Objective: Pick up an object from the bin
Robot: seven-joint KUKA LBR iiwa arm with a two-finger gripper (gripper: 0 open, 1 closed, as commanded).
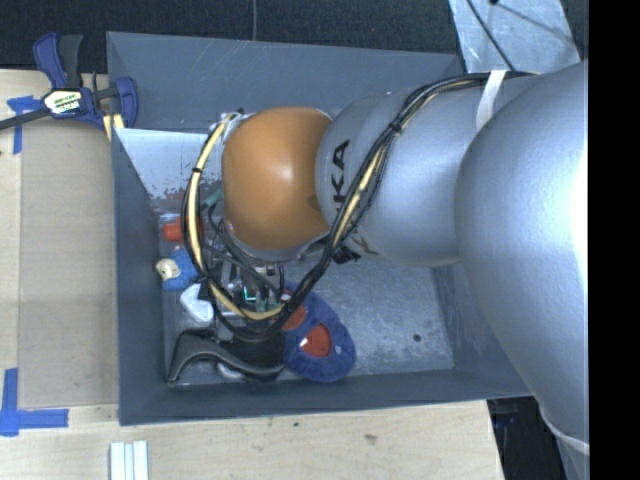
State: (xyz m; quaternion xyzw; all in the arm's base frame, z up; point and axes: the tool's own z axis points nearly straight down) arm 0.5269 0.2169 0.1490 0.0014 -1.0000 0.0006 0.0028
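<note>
Orange wrist cover [275, 178] looms nearest, masking the pincer [252, 360], so how open it is, or any catch, I cannot tell. Deeper down it hangs between a black curved piece [195, 348] and a blue round cushion [335, 356], at the left end of the bin [400, 298].

You see: orange piece [172, 231] | yellow-white bit [165, 266] below it | black curved piece [195, 349] | blue round pad [328, 356], red spot
</note>
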